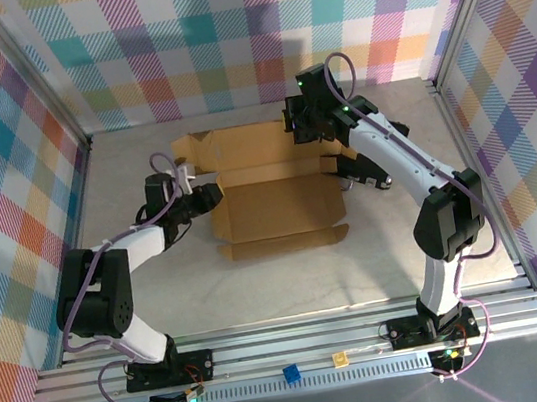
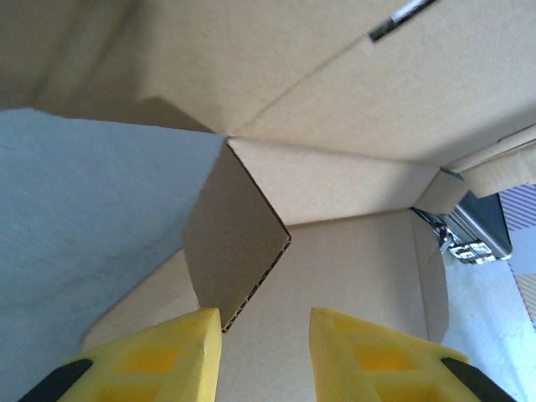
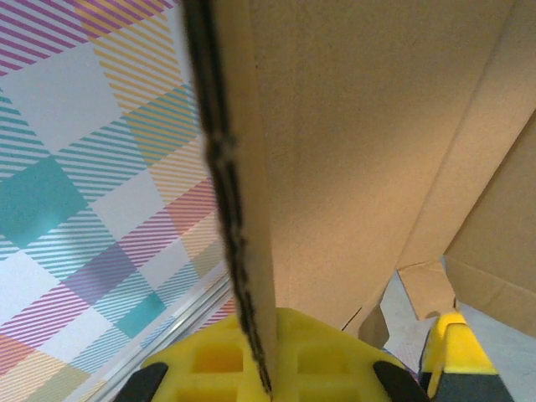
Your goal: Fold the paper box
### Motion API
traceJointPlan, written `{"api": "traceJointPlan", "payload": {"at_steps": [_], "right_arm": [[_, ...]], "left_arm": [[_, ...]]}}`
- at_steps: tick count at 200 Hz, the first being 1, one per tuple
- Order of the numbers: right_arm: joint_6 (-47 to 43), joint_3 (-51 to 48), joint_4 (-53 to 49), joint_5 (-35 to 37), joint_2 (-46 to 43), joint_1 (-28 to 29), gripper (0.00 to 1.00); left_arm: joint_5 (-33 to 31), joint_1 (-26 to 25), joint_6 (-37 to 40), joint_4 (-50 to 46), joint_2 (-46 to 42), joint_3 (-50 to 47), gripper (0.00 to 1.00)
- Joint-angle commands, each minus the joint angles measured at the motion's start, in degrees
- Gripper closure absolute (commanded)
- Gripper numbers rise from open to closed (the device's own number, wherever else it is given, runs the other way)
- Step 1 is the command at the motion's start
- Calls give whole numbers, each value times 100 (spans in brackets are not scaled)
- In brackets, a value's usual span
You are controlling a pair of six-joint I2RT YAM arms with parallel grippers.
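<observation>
Paper box (image 1: pixel 279 204): one, half-folded | right claw (image 3: pixel 261 356) pinched on its wall | left claw (image 2: pixel 265 335) parted, seemingly holding nothing

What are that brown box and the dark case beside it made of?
The box looks like corrugated cardboard, plain matte brown. Its cut edges show wavy fluting between two flat liners. The case has a dark, smooth, hard shell, probably plastic or metal, with a shiny metal latch. Too little of it shows to be sure.
</observation>
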Motion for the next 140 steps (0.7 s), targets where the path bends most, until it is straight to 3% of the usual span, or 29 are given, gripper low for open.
{"api": "traceJointPlan", "payload": {"at_steps": [1, 140], "right_arm": [[166, -60, 226, -119, 42, -1, 100], [184, -391, 221, -263, -195, 25, 100]], "left_arm": [[-33, -125, -116, 61, -315, -70, 67], [-1178, -901, -424, -1146, 722, 1026, 65]]}}
